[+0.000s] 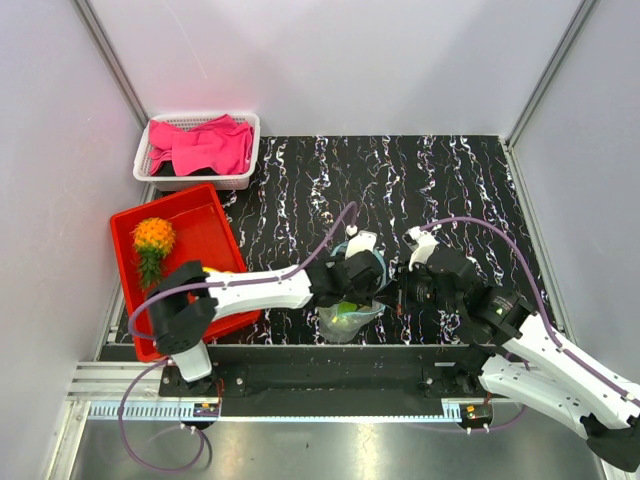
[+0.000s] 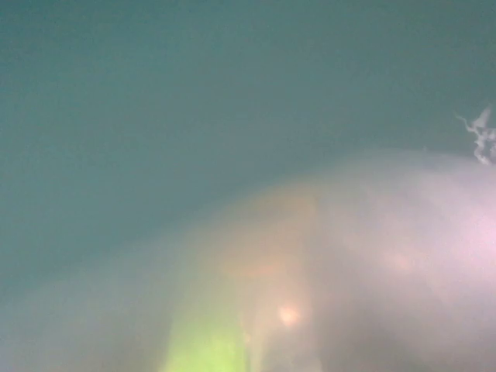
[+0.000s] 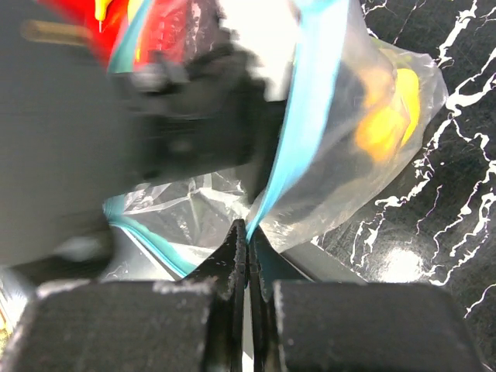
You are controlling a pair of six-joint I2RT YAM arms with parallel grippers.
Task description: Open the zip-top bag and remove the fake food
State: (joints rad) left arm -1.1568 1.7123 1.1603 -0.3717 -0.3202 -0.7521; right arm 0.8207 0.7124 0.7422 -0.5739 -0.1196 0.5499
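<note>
Red tray (image 1: pixel 205 238) and basket (image 1: pixel 192 182) left of bag (image 1: pixel 350 318)

Bag (image 1: pixel 352 320) near front edge of table (image 1: pixel 450 190), between left gripper (image 1: pixel 358 287) and right gripper (image 1: pixel 403 293). Toy food (image 1: pixel 345 311) inside bag. Tray (image 1: pixel 215 235) left of bag, toy fruit (image 1: pixel 153 240) in it. Basket (image 1: pixel 247 180) behind tray, cloth (image 1: pixel 200 146) in it.
</note>
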